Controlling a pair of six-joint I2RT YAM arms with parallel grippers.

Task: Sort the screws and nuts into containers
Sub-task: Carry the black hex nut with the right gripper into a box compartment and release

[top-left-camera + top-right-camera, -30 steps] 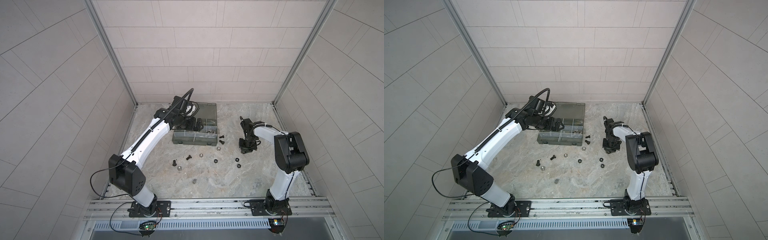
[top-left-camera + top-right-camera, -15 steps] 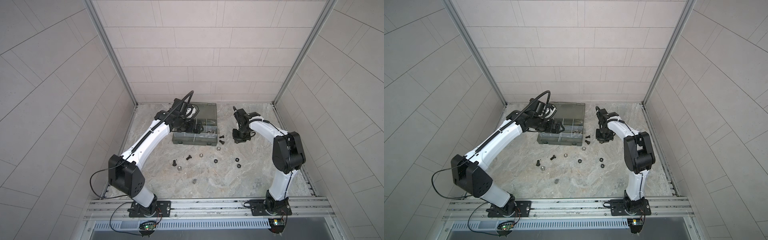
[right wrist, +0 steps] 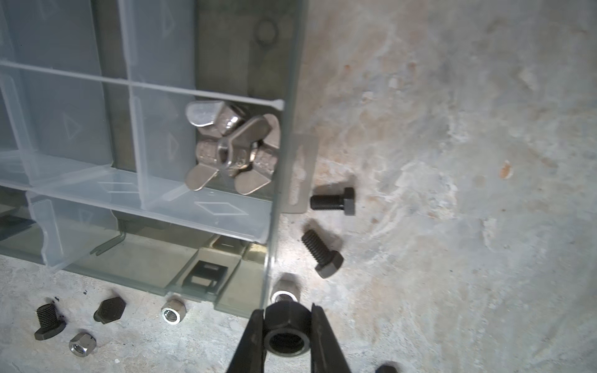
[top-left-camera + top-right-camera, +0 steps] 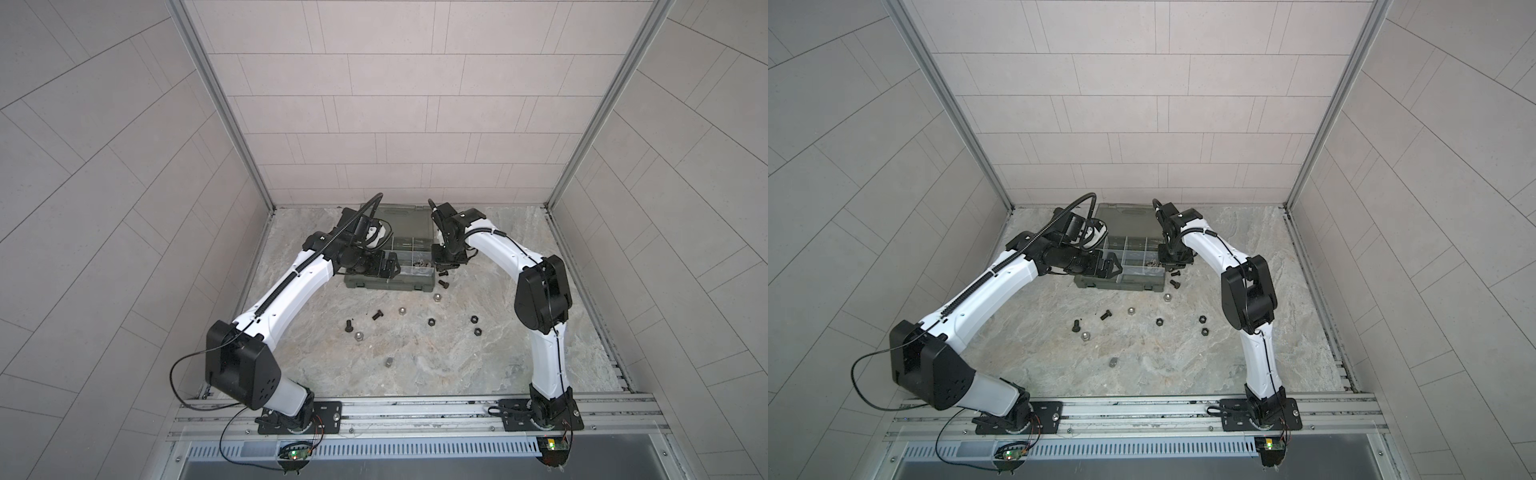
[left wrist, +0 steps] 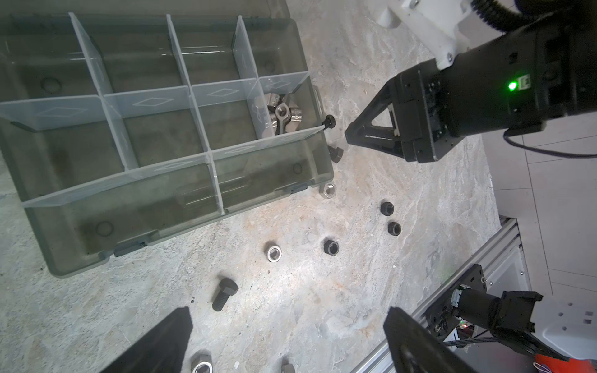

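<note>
The right tool (image 3: 286,323) is clamped on a black hex nut (image 3: 286,337). It pinches the nut across its flats close to the fingertips, with the bore facing the wrist camera. In both top views this tool hangs at the right end of the organizer case (image 4: 390,286), just above the centre of the frame.

In the right wrist view the nut appears to sit outside the case's end wall, over the desk (image 3: 452,161) and near a silver nut (image 3: 284,295). Letting go here would probably drop it beside the case and not into a cell. The nearest cell holds silver wing nuts (image 3: 232,155), so a careless release could mix the kinds. The shallow grip may let the nut twist out. Black screws (image 3: 332,200) lie just beside that wall, and a low pass could knock them.

The left tool (image 4: 391,266) is wide open and empty by the case's left part, with clear space between the two tools.
</note>
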